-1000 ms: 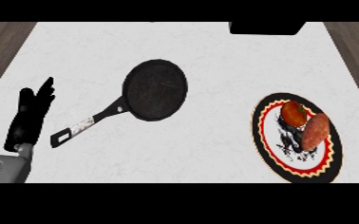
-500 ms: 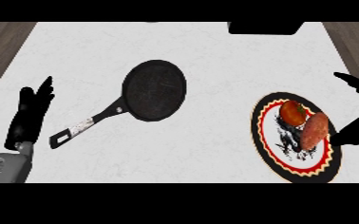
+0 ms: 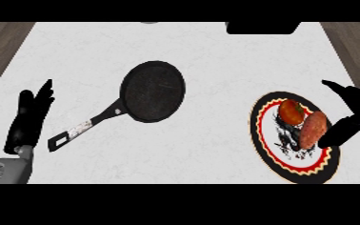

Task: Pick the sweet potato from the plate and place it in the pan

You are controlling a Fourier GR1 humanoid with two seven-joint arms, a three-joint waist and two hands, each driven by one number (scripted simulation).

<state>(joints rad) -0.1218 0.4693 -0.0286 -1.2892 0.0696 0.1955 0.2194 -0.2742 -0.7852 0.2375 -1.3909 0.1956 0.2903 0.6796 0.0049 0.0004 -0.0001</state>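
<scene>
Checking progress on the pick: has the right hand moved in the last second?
Yes. The right hand was out of view a second ago; it has come in from the right edge to the plate, beside the sweet potato.

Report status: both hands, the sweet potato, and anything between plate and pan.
Right hand open beside sweet potato, no grip. Left hand open, resting. Potato on plate. Nothing between it and pan.

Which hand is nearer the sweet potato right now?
Right. The right hand is open right beside the sweet potato on the plate; the left hand rests far across the counter, beyond the pan.
</scene>
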